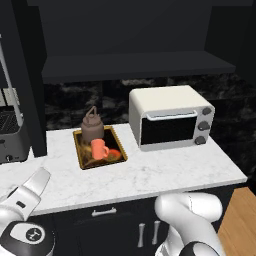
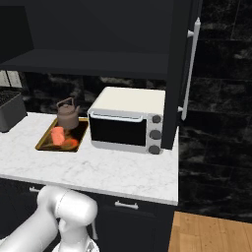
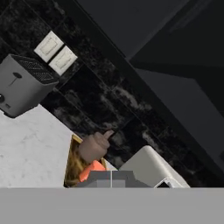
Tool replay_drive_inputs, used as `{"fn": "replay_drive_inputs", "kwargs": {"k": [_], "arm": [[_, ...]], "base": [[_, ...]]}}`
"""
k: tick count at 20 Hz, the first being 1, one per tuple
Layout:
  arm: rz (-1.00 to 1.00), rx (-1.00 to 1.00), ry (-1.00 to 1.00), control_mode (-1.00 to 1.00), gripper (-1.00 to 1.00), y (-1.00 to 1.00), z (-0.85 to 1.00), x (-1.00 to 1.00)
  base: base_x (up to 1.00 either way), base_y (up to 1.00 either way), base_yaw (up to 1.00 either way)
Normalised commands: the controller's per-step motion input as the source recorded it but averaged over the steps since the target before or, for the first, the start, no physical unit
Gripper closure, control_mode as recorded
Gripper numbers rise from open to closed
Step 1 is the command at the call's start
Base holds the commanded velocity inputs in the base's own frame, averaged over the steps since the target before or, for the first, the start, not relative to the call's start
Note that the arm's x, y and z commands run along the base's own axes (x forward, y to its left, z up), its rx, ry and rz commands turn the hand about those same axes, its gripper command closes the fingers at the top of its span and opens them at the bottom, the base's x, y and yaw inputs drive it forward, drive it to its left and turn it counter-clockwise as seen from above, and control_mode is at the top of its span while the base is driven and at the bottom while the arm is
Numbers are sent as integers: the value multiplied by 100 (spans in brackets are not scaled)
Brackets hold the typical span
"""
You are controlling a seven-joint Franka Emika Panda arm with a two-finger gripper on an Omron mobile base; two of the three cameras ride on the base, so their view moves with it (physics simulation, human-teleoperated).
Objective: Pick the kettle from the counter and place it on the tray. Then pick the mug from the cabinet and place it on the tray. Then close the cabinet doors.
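The brown kettle (image 1: 92, 126) (image 2: 68, 114) stands at the back of the yellow-rimmed tray (image 1: 81, 152) (image 2: 45, 141) on the white marble counter (image 1: 150, 175). On the same tray, just in front of the kettle, is the orange mug (image 1: 99, 148) (image 2: 58, 135). Above them, the black cabinet (image 1: 135, 65) is open, its shelf dark. One of its doors (image 1: 22, 75) stands out at the left, the other (image 2: 181, 64) at the right. In the hand view my gripper (image 3: 111, 179) is shut on nothing, looking from the left towards the kettle (image 3: 93, 146) and mug (image 3: 92, 168).
A white toaster oven (image 1: 171, 117) (image 2: 129, 119) sits right of the tray. A grey toaster (image 3: 22, 85) (image 1: 11, 135) stands on the counter's left, below wall switches (image 3: 55, 53). Dark drawers with silver handles (image 1: 104, 212) run under the counter.
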Motion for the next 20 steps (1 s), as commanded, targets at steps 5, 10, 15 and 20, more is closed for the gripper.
{"fn": "replay_drive_inputs", "kwargs": {"k": [5,10,15,20], "arm": [[0,-11,-24,-100,100,0,21,0],[0,-6,-17,-100,100,0,29,0],[0,0,-5,-100,100,0,22,0],[0,0,0,-100,100,2,3,0]], "base": [[0,0,0],[0,0,0],[0,0,0],[0,0,0]]}}
